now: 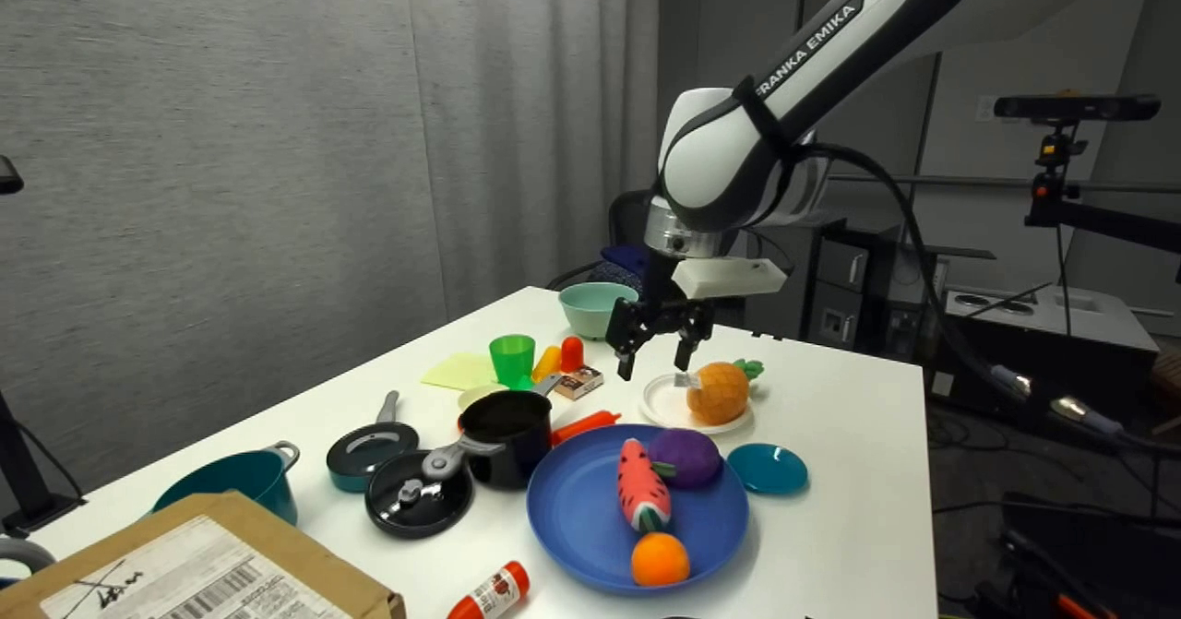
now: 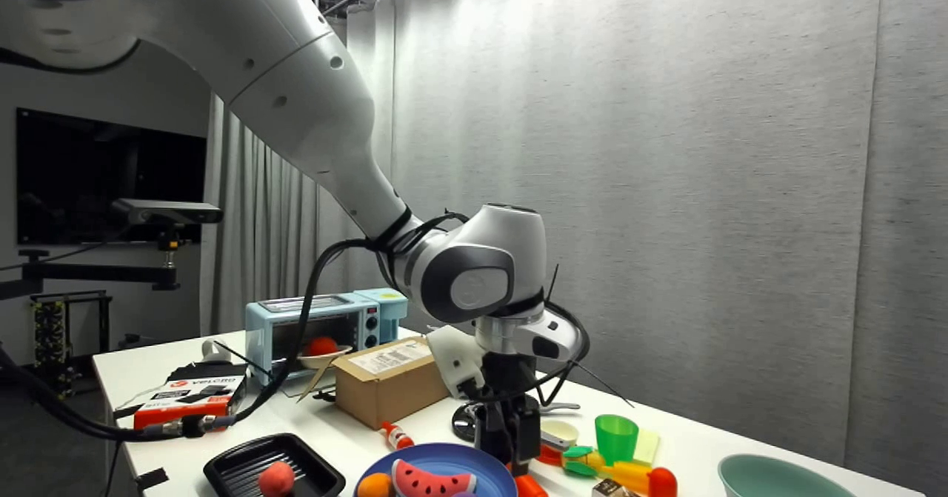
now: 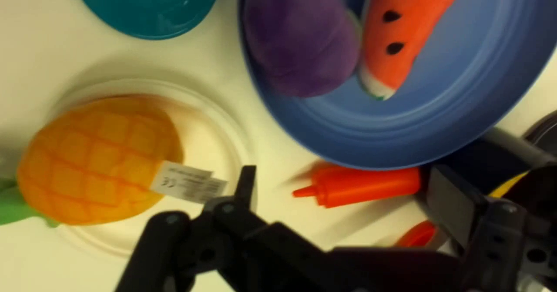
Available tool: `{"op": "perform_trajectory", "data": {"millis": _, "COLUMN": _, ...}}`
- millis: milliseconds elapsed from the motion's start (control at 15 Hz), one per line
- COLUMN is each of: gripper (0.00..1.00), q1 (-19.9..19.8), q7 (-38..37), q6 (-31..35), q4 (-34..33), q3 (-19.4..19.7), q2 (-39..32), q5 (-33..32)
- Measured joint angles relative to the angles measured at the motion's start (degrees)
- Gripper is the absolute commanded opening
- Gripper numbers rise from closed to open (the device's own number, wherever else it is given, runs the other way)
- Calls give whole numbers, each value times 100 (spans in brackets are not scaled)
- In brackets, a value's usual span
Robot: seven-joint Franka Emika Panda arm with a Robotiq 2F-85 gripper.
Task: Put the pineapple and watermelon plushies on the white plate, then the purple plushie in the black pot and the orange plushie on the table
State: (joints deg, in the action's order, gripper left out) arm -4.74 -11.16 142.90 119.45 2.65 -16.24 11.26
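Note:
The pineapple plushie (image 1: 720,394) lies on the white plate (image 1: 662,409), leaves over the rim. Both show in the wrist view, the pineapple (image 3: 95,161) and the white plate (image 3: 213,131). The watermelon plushie (image 1: 639,482), purple plushie (image 1: 690,458) and orange plushie (image 1: 660,560) lie on a blue plate (image 1: 572,508). The watermelon (image 3: 400,31) and purple plushie (image 3: 304,39) show at the top of the wrist view; the orange is out of it. The black pot (image 1: 528,464) stands beside the blue plate. My gripper (image 1: 654,367) is open and empty, above the table near the white plate.
A red bottle (image 3: 370,185) lies beside the blue plate, below my fingers. A teal lid (image 1: 768,469), a black lid (image 1: 420,499), a pan (image 1: 369,448), a green cup (image 1: 512,359) and a mint bowl (image 1: 595,308) stand around. A cardboard box (image 2: 389,382) and toaster oven (image 2: 318,327) are farther off.

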Motion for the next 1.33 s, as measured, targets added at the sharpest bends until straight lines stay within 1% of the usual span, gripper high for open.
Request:
{"op": "perform_trajectory", "data": {"millis": 200, "gripper": 100, "q1": 0, "q7": 713, "q6": -374, "q4": -53, "q3": -429, "q2": -115, "q5": 613}}
{"op": "perform_trajectory", "data": {"millis": 333, "gripper": 100, "q1": 5, "q7": 1078, "q6": -647, "q4": -126, "q3": -636, "q2": -322, "q5": 770}}
{"op": "perform_trajectory", "data": {"millis": 467, "gripper": 100, "q1": 32, "q7": 1276, "q6": -898, "q4": -232, "q3": -754, "q2": -563, "q5": 769}}
{"op": "perform_trajectory", "data": {"millis": 533, "gripper": 100, "q1": 52, "q7": 1362, "q6": -1136, "q4": -311, "q3": -788, "q2": -681, "q5": 741}}
{"op": "perform_trajectory", "data": {"millis": 733, "gripper": 100, "q1": 151, "q7": 1380, "q6": -1784, "q4": -583, "q3": -779, "q2": -918, "q5": 414}}
{"op": "perform_trajectory", "data": {"millis": 867, "gripper": 99, "q1": 220, "q7": 1370, "q6": -1985, "q4": -738, "q3": -749, "q2": -983, "q5": 120}}
{"op": "perform_trajectory", "data": {"millis": 933, "gripper": 93, "q1": 264, "q7": 1363, "q6": -2000, "q4": -794, "q3": -726, "q2": -1000, "q5": -55}}
{"op": "perform_trajectory", "data": {"millis": 1000, "gripper": 92, "q1": 309, "q7": 1358, "q6": -2000, "q4": -831, "q3": -705, "q2": -1007, "q5": -208}}
{"op": "perform_trajectory", "data": {"millis": 1067, "gripper": 87, "q1": 356, "q7": 1354, "q6": -1998, "q4": -854, "q3": -687, "q2": -1008, "q5": -341}}
{"op": "perform_trajectory", "data": {"millis": 1133, "gripper": 87, "q1": 405, "q7": 1351, "q6": -1998, "q4": -869, "q3": -666, "q2": -1009, "q5": -466}}
{"op": "perform_trajectory", "data": {"millis": 1200, "gripper": 73, "q1": 448, "q7": 1345, "q6": -1998, "q4": -872, "q3": -648, "q2": -1009, "q5": -578}}
{"op": "perform_trajectory", "data": {"millis": 1267, "gripper": 63, "q1": 488, "q7": 1337, "q6": -1998, "q4": -871, "q3": -636, "q2": -1012, "q5": -697}}
{"op": "perform_trajectory", "data": {"millis": 1333, "gripper": 60, "q1": 526, "q7": 1328, "q6": -1998, "q4": -871, "q3": -622, "q2": -1019, "q5": -819}}
